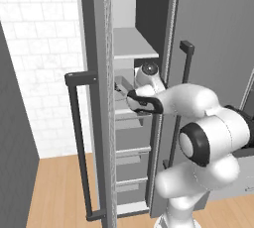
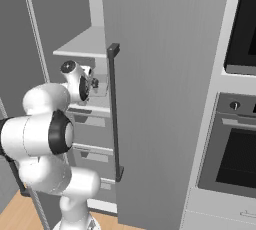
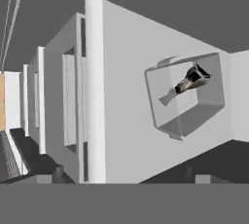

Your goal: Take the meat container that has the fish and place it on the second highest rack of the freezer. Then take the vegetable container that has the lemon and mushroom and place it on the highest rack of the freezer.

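The freezer (image 1: pixel 213 48) stands with its door (image 1: pixel 94 98) swung wide, a long dark bar handle (image 1: pixel 79 147) running down that door, pale shelves above and drawers (image 1: pixel 133 157) below. The white arm (image 1: pixel 198 133) reaches into the cabinet at the level of the second highest rack (image 3: pixel 131 135), under the highest rack (image 1: pixel 133 43). In the hand view the fingers (image 3: pixel 124 175) rise at the bottom edge, two small dark tips set far apart and holding nothing. Ahead of them, and clear of both tips, the meat container (image 3: pixel 187 94) rests on that rack as a shallow pale tray. Inside the tray lies the fish (image 3: pixel 191 80), a small dark glossy lump; in the left base view the container seems to sit just beyond the fingers, though the wrist partly hides it.
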Available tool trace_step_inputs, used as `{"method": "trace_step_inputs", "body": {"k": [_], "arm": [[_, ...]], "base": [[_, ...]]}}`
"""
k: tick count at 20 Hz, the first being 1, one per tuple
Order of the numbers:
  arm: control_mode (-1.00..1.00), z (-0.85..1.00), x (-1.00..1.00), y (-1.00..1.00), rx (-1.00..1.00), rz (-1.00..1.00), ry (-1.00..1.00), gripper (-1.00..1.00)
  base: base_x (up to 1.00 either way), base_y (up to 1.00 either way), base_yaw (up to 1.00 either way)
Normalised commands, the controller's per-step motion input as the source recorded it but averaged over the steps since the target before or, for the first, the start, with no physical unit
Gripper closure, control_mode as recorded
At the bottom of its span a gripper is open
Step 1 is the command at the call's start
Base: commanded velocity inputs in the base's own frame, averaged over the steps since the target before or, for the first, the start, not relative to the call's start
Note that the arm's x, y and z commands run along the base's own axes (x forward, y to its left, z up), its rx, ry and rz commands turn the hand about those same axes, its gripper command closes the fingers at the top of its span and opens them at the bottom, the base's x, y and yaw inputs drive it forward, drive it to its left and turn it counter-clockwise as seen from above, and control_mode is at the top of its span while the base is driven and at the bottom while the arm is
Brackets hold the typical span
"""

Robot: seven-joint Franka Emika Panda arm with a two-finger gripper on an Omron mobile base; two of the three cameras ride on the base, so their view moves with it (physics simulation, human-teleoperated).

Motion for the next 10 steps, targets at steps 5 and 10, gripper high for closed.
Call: {"method": "trace_step_inputs", "body": {"k": [5, 10], "arm": [[-1.00, 0.74, -1.00, -0.12, 0.01, 0.00, 0.02, -1.00], [-1.00, 0.54, -1.00, -0.02, 0.00, 0.01, 0.03, -1.00]], "base": [[0.00, 0.00, 0.00], [0.00, 0.00, 0.00]]}}
